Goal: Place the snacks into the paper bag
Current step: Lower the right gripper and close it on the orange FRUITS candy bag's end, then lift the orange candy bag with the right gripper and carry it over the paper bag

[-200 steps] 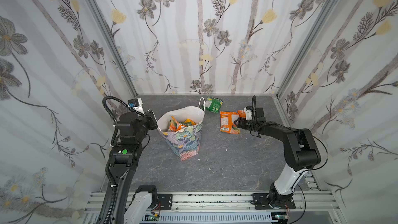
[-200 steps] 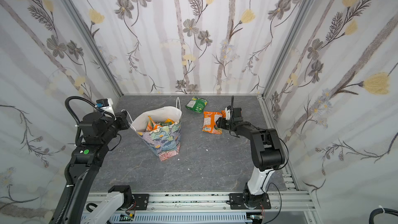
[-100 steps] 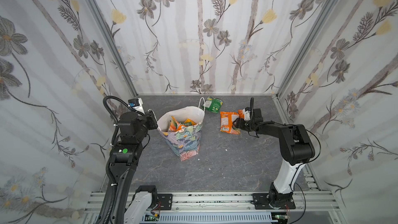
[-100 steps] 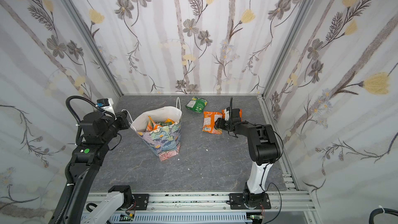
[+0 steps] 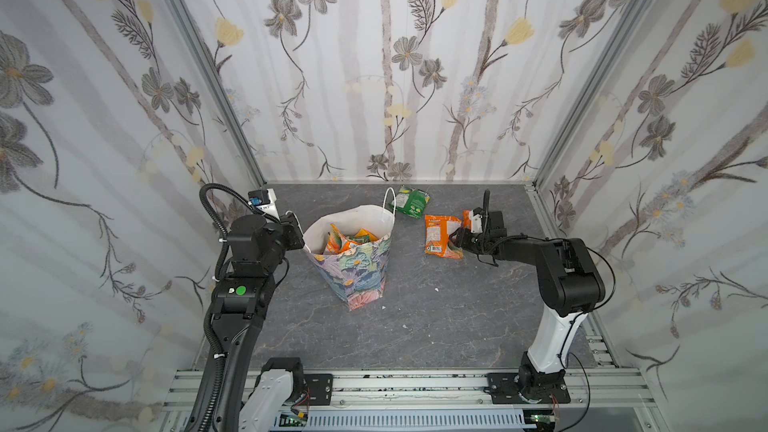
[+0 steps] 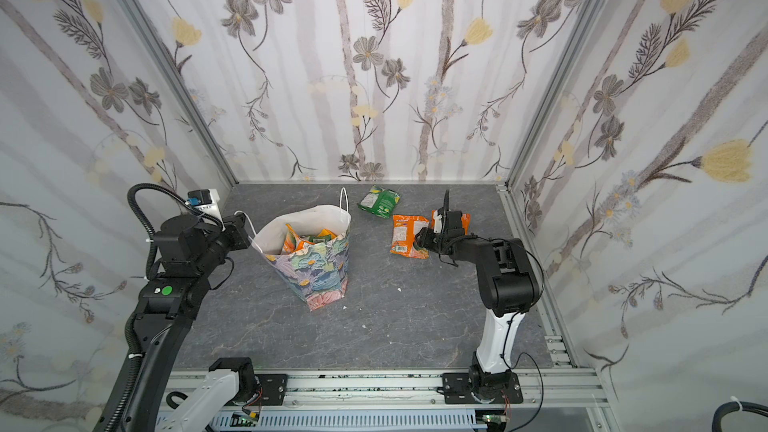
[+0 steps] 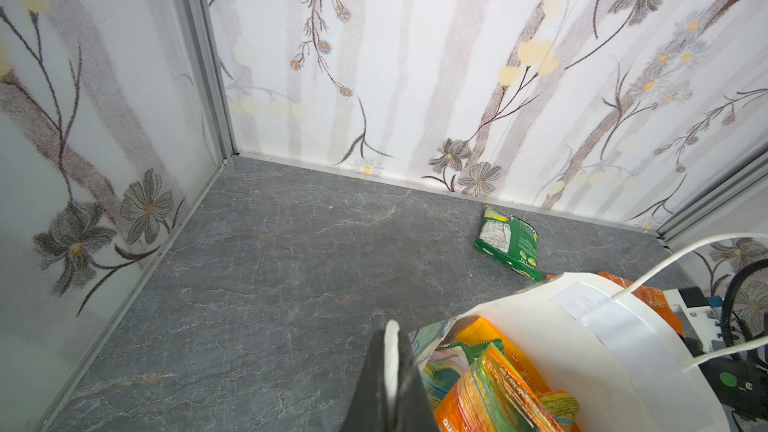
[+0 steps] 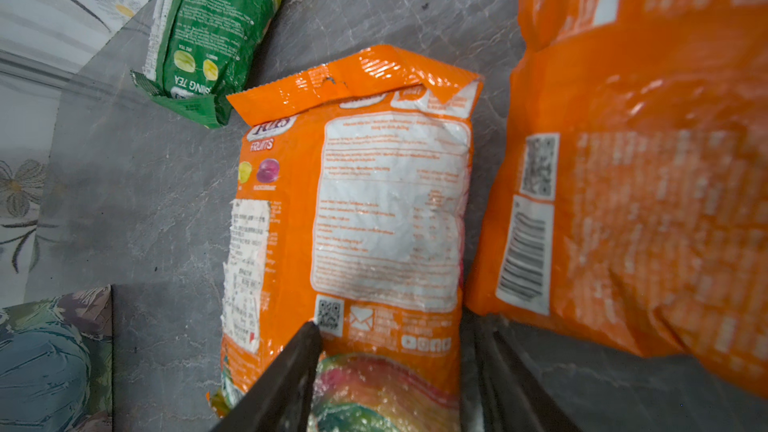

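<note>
The floral paper bag (image 5: 353, 268) (image 6: 320, 272) stands open at the middle-left, with several orange and green snacks (image 5: 347, 241) (image 7: 498, 388) inside. My left gripper (image 5: 298, 231) (image 7: 390, 347) is shut on the bag's white cord handle. An orange packet (image 5: 440, 234) (image 8: 374, 201) lies flat to the bag's right. My right gripper (image 5: 455, 238) (image 8: 399, 326) is open and low, one finger resting on that packet's near end and the other along its edge. A second orange packet (image 6: 465, 220) (image 8: 644, 160) lies behind that gripper, partly hidden. A green packet (image 5: 411, 201) (image 7: 509, 243) lies near the back wall.
Flowered walls close in the grey stone-look floor (image 5: 415, 326) at the back and on both sides. The bag's other white cord handle (image 5: 388, 201) stands up at its far rim. A few small white crumbs (image 5: 436, 289) lie in front of the bag.
My right gripper's jaws have narrowed a little around the orange packet's end, and its elbow has shifted slightly. The packet still lies flat. The left arm and bag have not moved.
</note>
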`<control>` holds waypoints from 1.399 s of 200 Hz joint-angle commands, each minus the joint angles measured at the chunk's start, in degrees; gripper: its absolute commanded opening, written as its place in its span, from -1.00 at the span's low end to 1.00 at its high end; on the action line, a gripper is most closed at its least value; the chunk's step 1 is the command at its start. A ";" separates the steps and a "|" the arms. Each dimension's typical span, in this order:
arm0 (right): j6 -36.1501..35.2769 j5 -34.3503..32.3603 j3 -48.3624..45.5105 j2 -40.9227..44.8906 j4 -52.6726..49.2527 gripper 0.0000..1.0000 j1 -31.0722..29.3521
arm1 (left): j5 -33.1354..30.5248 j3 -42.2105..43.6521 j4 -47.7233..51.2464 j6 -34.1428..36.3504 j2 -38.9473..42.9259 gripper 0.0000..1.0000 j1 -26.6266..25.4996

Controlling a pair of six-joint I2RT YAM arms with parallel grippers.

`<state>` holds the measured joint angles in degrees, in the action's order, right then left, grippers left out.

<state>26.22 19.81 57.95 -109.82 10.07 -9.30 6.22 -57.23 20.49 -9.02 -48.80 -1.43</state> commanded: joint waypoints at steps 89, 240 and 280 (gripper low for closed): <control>1.60 -0.38 -0.94 0.80 0.40 -0.63 -0.19 | 0.29 -1.08 -0.12 1.20 0.72 -1.00 0.06; -0.76 -0.21 -0.75 14.66 -5.36 -1.00 -2.69 | 1.96 -1.40 -0.19 0.98 1.41 -1.00 0.10; -2.04 0.43 2.28 20.40 -9.25 -1.00 -3.58 | 1.58 -1.39 -0.13 1.32 1.43 -1.00 0.08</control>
<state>25.78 19.57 58.39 -92.79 1.96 -12.40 8.19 -58.39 22.37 -7.90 -47.51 -1.41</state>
